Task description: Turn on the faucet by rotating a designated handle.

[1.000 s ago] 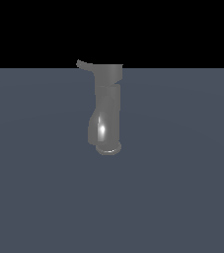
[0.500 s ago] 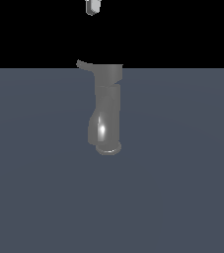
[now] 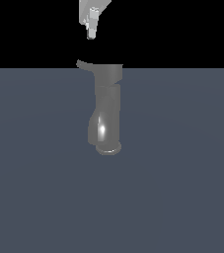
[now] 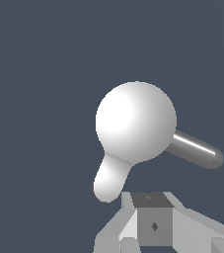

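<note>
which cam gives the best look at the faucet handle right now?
Exterior view. The handle shows side-on as a thin lever sticking out from the top of the faucet, with the gripper above it and a clear gap between. The wrist view looks down on the faucet's top; which of the two protrusions is the handle is hard to tell.

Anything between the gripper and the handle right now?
Nothing: in the exterior view, only open black background separates the gripper from the handle below it.

The white hand [image 3: 91, 32] hangs at the top of the exterior view, pointing straight down, its fingers [image 3: 90, 27] pressed together, holding nothing.
</note>
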